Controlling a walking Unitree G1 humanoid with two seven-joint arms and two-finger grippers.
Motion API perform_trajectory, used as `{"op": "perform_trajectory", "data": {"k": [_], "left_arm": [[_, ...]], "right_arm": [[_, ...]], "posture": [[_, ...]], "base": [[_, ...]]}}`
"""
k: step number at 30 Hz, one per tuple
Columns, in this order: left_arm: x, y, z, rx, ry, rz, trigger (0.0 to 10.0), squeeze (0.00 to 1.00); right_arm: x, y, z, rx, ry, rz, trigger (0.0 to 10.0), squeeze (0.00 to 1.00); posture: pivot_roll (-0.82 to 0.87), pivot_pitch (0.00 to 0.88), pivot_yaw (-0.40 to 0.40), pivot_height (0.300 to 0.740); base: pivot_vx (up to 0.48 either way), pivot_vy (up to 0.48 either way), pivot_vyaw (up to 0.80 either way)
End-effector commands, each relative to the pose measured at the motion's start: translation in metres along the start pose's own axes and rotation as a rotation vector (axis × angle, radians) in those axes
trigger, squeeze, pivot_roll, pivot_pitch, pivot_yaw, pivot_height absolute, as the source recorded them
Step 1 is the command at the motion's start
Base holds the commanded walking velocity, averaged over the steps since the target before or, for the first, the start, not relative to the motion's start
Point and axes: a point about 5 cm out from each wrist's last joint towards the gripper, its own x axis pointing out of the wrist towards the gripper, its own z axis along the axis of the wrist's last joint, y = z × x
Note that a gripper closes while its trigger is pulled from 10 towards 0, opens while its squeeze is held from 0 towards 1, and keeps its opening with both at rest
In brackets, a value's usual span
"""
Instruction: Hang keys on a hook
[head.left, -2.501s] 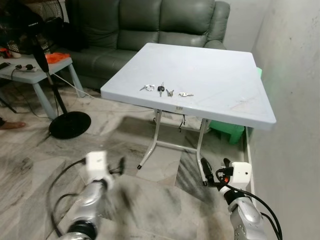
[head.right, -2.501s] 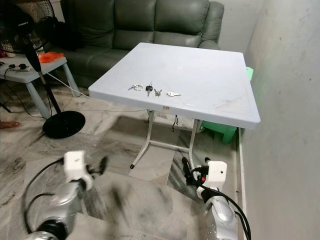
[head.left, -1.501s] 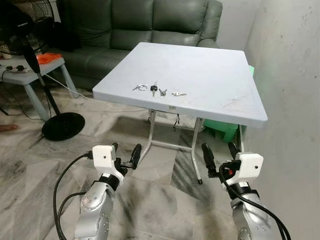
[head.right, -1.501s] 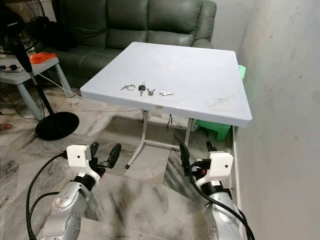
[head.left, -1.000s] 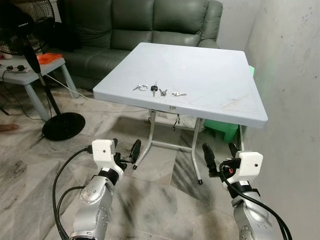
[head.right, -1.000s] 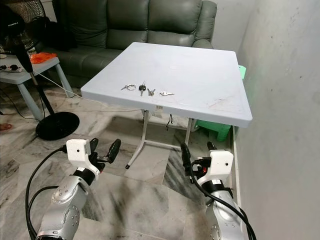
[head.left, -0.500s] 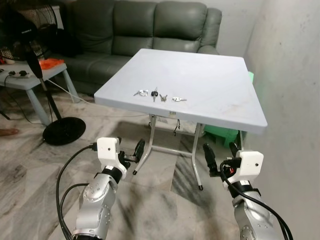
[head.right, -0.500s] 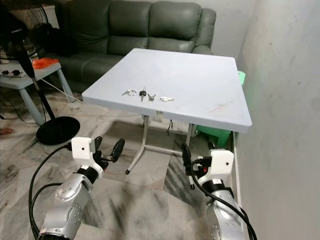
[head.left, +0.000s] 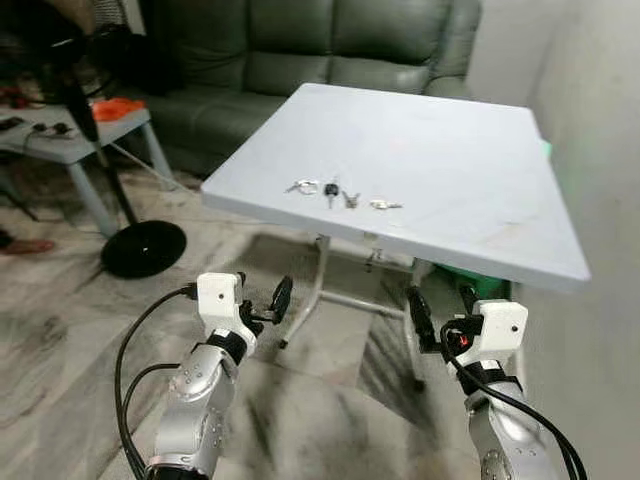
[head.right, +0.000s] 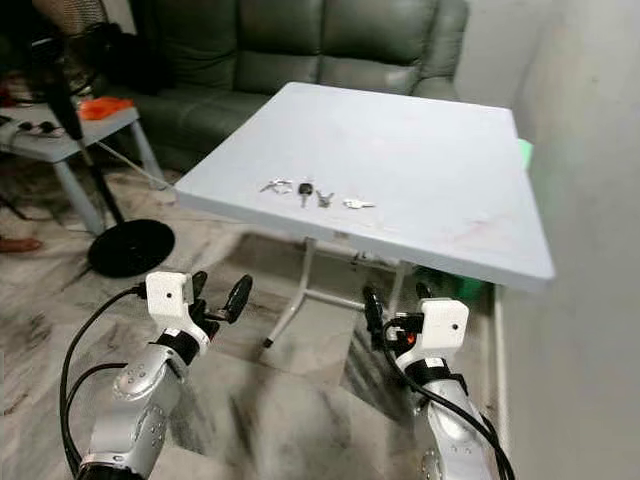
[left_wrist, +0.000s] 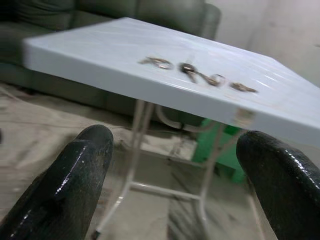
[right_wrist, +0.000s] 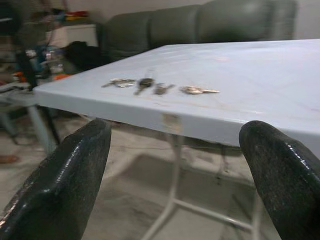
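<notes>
Since half a second ago the whole scene has slid sideways and gone slightly soft, so the head camera has turned; the keys have not shifted on the table, and both arms keep the raised pose they had.

The keys (head.left: 341, 193) lie in a short row on the white folding table (head.left: 470, 170), near its front edge and toward its left corner: a ring at the left end, a dark-headed key next to it, then smaller silver pieces trailing right. Nothing touches them. In the left wrist view they (left_wrist: 197, 72) sit on the tabletop above and beyond the fingertips; the right wrist view shows them (right_wrist: 155, 86) the same way, just back from the table's edge.

The left gripper (head.left: 262, 302) is held up in front of the table and a little above the height of its top, well short of the keys, its two black fingers (left_wrist: 75, 180) spread wide with nothing between them. The right gripper (head.left: 440, 315) is raised at about the same height, in front of the table's front right part, its fingers (right_wrist: 70, 175) also spread apart and empty.

Behind the table stands a dark green sofa (head.left: 330, 45). To the left are a low grey side table (head.left: 75, 145) with an orange object on it and the round black base of a standing fan (head.left: 143, 248). A pale wall (head.left: 605, 130) runs along the right, and the floor (head.left: 60, 330) is grey marbled tile.
</notes>
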Motion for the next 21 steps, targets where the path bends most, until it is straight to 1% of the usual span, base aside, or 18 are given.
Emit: {"op": "perform_trajectory", "data": {"k": [1, 21], "left_arm": [[0.0025, -0.0029, 0.0030, 0.009, -0.004, -0.009, 10.0, 0.00], [0.0010, -0.0046, 0.0012, 0.000, 0.001, -0.012, 10.0, 0.00]], "right_arm": [[-0.0031, -0.0037, 0.0003, -0.001, 0.002, -0.016, 10.0, 0.00], [-0.0065, -0.0030, -0.0030, 0.001, 0.012, -0.003, 10.0, 0.00]], "posture": [[0.00, 0.000, -0.013, 0.740], [0.01, 0.000, -0.018, 0.740]], "base": [[0.322, 0.259, 0.00], [0.314, 0.288, 0.00]]}}
